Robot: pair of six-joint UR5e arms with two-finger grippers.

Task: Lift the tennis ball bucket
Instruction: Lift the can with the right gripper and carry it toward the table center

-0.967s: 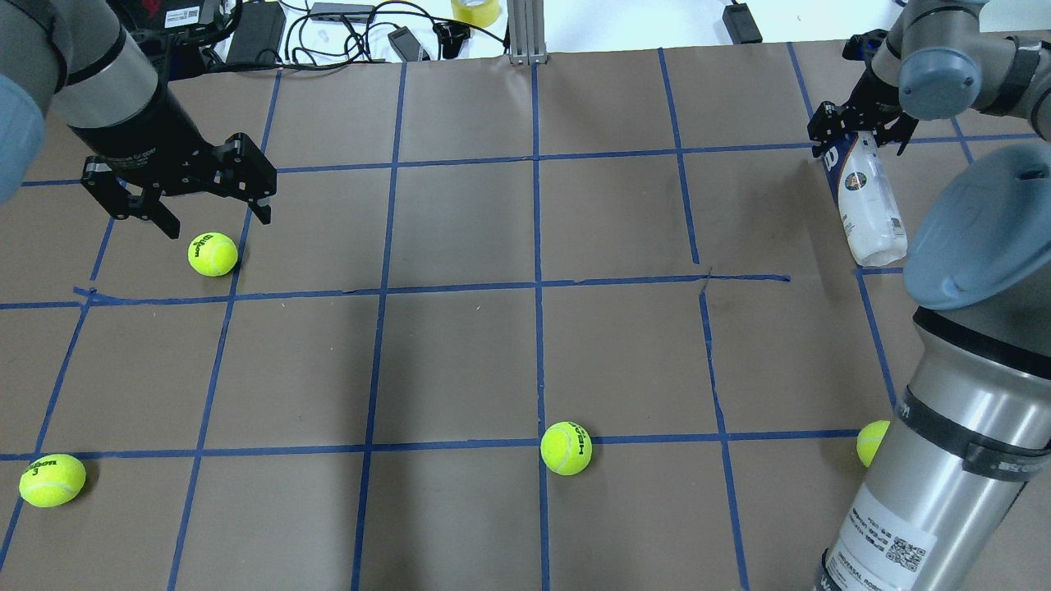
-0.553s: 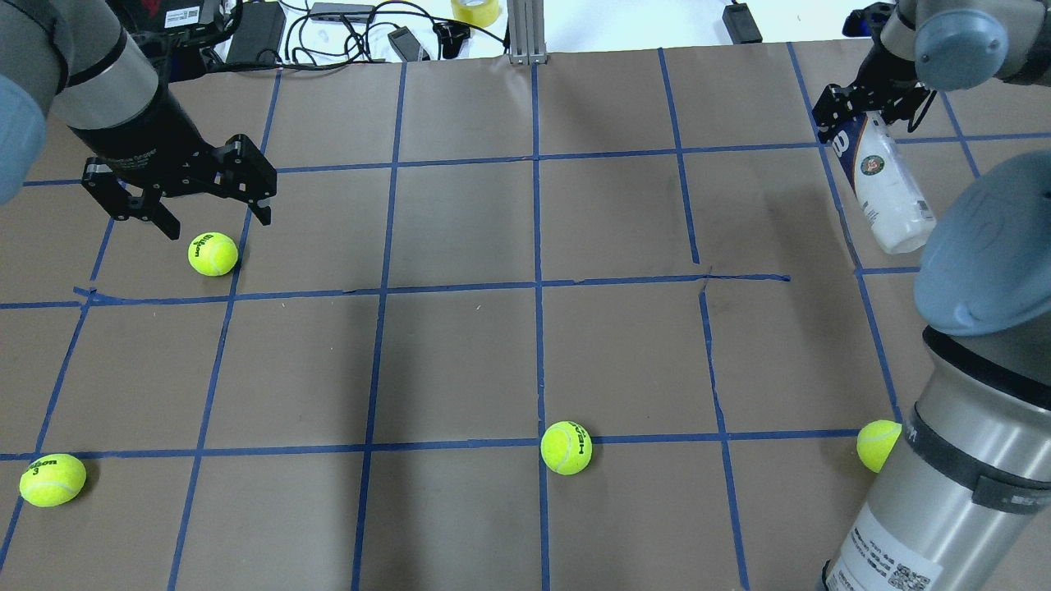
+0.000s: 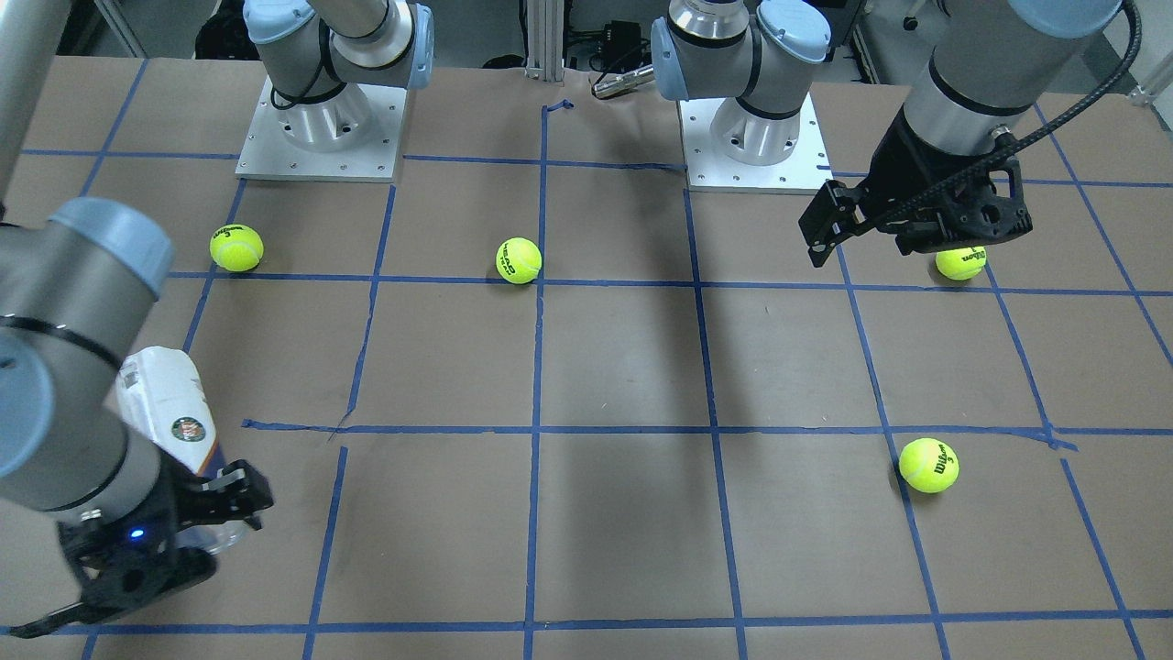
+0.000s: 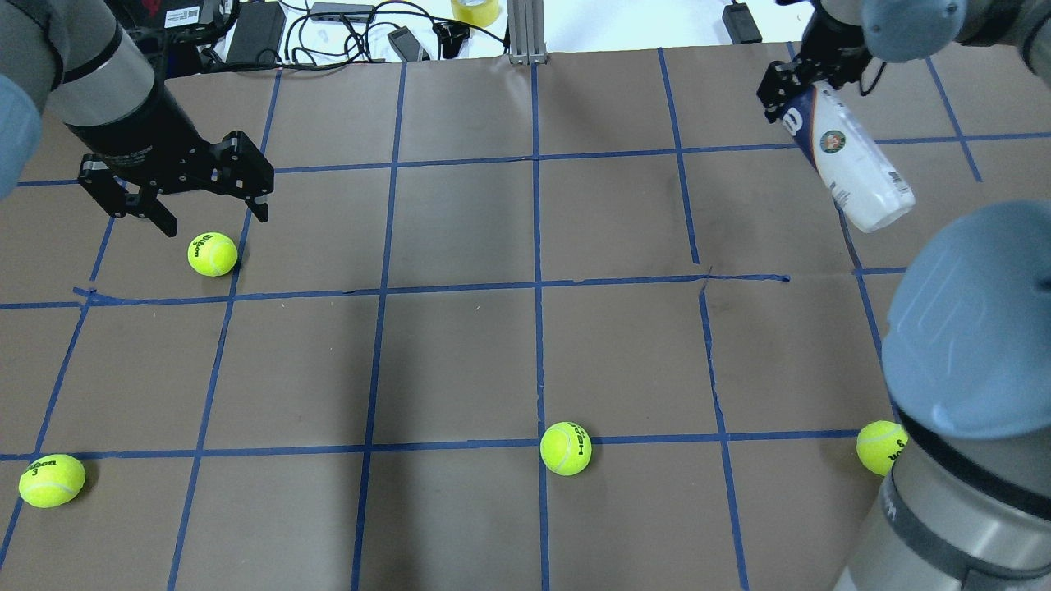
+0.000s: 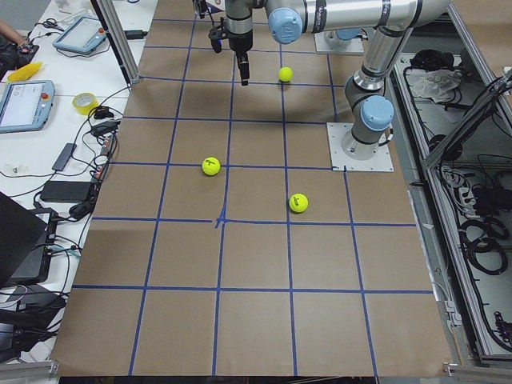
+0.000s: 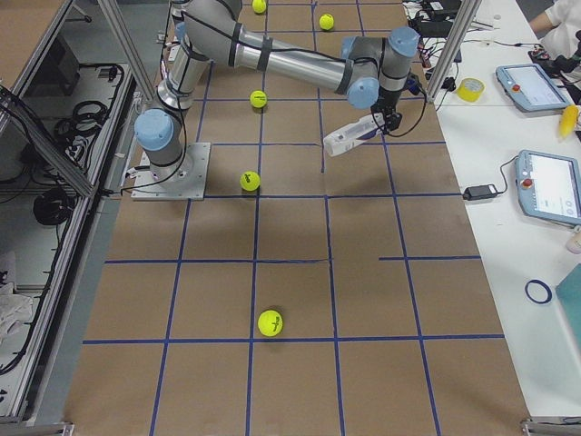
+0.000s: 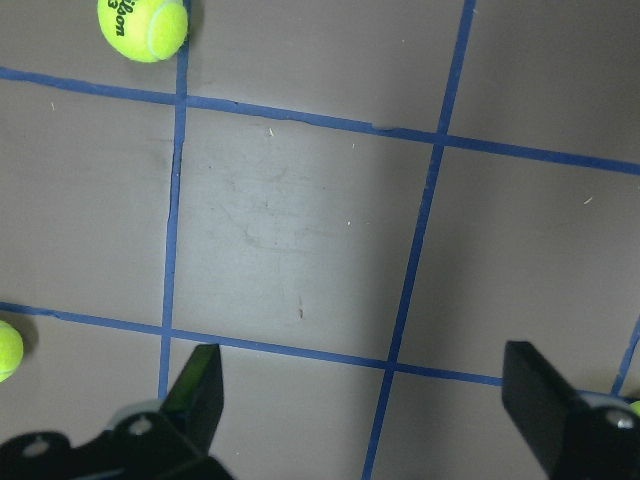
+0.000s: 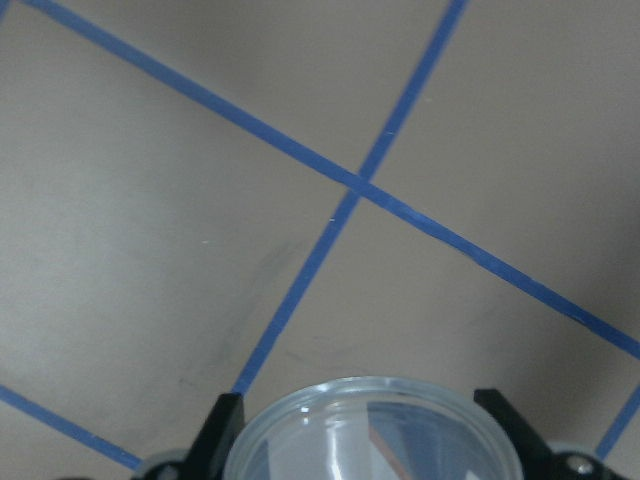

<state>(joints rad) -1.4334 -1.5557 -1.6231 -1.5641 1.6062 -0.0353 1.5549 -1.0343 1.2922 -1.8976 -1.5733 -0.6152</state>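
Observation:
The tennis ball bucket (image 4: 854, 168) is a clear tube with a white and navy label and a round emblem. My right gripper (image 4: 803, 80) is shut on its navy end and holds it tilted in the air above the table's far right. It also shows in the front view (image 3: 172, 403), the right side view (image 6: 350, 136) and, as a clear rim, the right wrist view (image 8: 370, 425). My left gripper (image 4: 218, 223) is open and empty, high above the table near a tennis ball (image 4: 213, 254) at the far left.
Other tennis balls lie at the near left (image 4: 52, 480), near middle (image 4: 566, 448) and near right beside my right arm's base (image 4: 880, 447). Cables, adapters and a tape roll (image 4: 475, 10) lie beyond the table's far edge.
My right gripper has risen with the bucket and moved leftward and farther back in the overhead view; the tube's free end now hangs clear of the table. The left arm has barely moved.

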